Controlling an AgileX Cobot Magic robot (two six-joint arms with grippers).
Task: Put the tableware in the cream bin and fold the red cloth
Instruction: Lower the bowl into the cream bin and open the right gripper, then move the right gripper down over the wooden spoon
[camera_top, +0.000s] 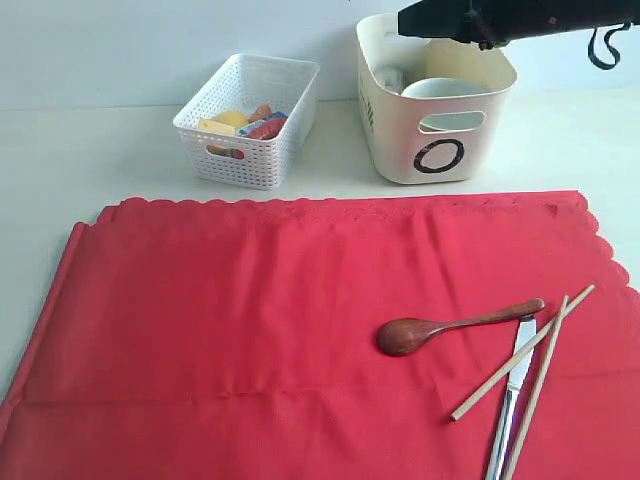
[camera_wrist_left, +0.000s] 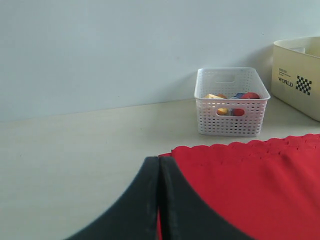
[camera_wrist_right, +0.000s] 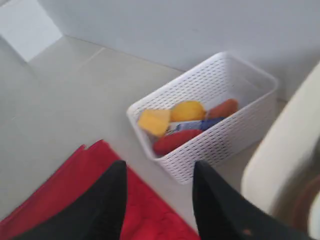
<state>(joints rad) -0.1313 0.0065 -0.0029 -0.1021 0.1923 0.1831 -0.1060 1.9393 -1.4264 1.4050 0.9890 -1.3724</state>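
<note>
Jaws apart and empty, the right gripper (camera_wrist_right: 158, 172) hangs at the cream bin (camera_top: 400, 130), while the spoon (camera_top: 455, 325), knife (camera_top: 512, 395) and chopsticks (camera_top: 530, 365) lie on the red cloth's (camera_top: 250, 320) right side, nearest this arm, the spoon's handle pointing right.

There are 1 cloth (camera_top: 250, 330), 1 cream bin (camera_top: 400, 140), 1 white basket (camera_top: 245, 165), 1 spoon (camera_top: 450, 326), 1 knife (camera_top: 510, 400), 2 chopsticks (camera_top: 480, 392).
</note>
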